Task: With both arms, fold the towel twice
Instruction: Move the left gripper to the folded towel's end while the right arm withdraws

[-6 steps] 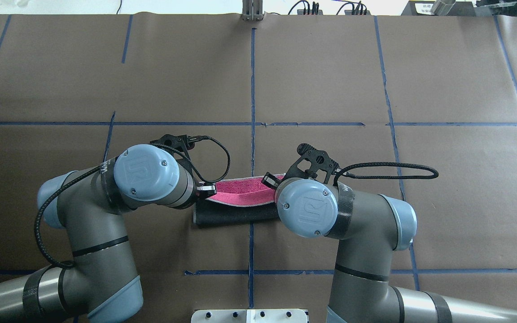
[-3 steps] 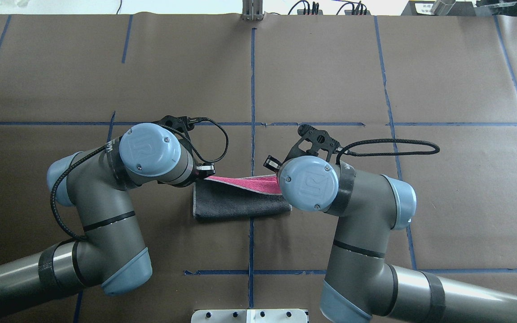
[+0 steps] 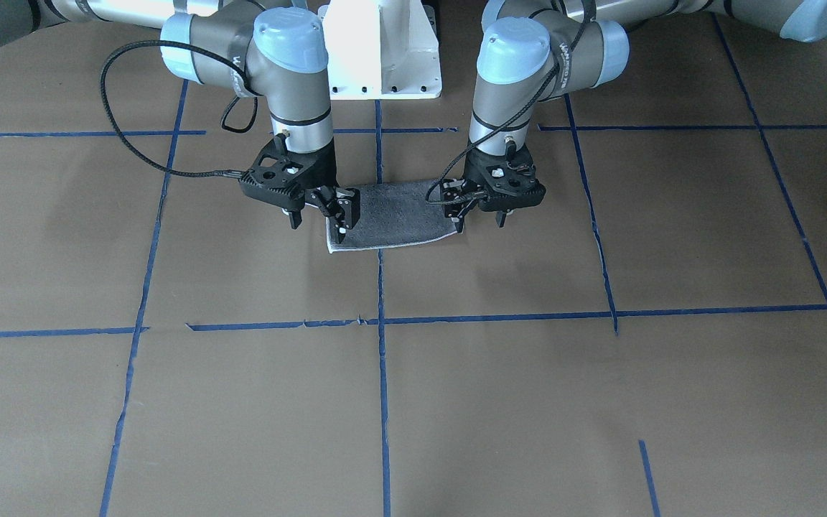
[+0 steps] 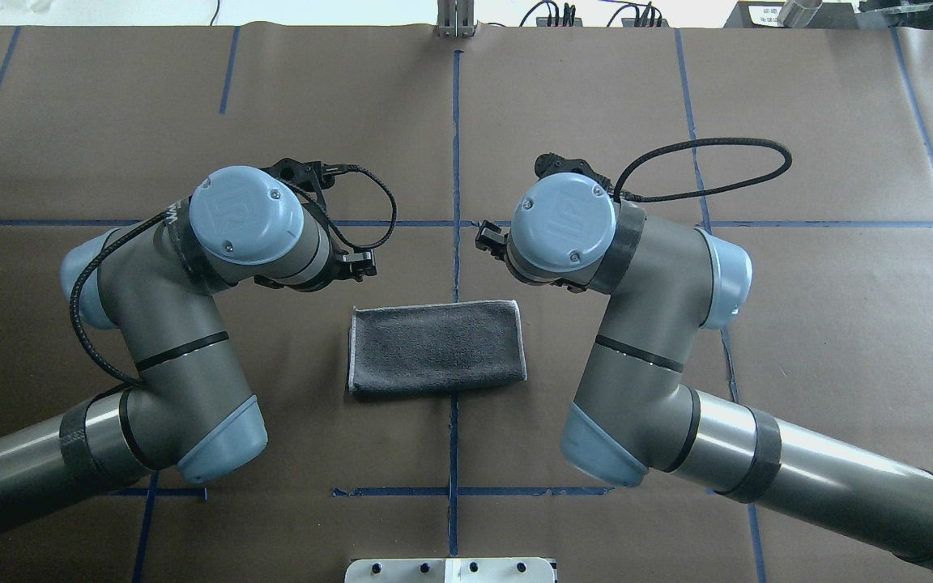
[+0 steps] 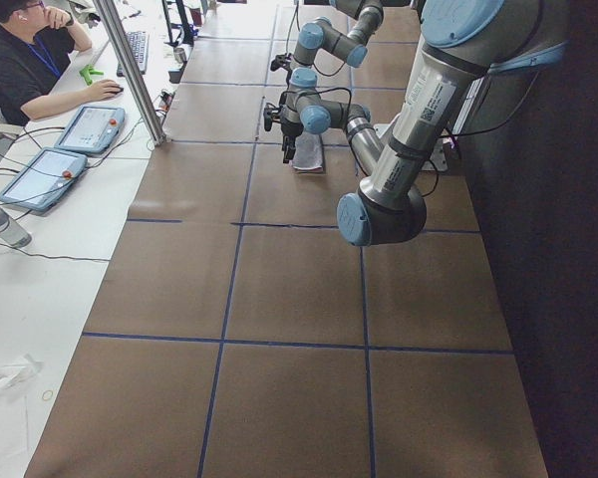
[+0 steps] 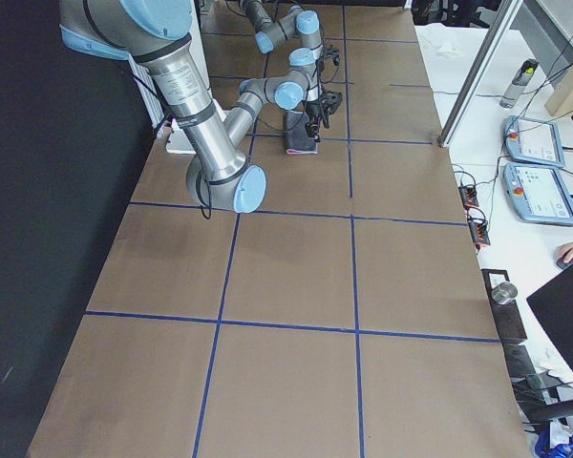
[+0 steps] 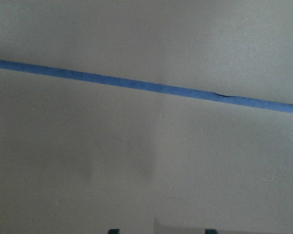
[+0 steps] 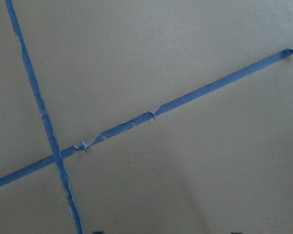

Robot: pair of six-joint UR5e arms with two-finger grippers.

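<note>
The towel (image 4: 436,346) lies flat on the table between the arms as a folded rectangle, dark grey face up with pale edging; no pink shows. It also shows in the front view (image 3: 392,215). My left gripper (image 3: 480,217) is open and empty, hovering by the towel's far corner on its side. My right gripper (image 3: 318,219) is open and empty by the other far corner. In the overhead view the left gripper (image 4: 355,265) and right gripper (image 4: 488,238) are mostly hidden under their wrists, beyond the towel's far edge.
The brown paper table cover (image 4: 580,121) carries blue tape lines (image 4: 456,146). The white pedestal base (image 3: 379,50) stands behind the towel. Both wrist views show only paper and tape (image 7: 146,87). Operators' tablets (image 5: 88,127) lie on the side bench.
The grippers carried the towel's near edge away from the robot and over the pink part, then let go. The towel now lies folded flat and both grippers have moved farther out, open.
</note>
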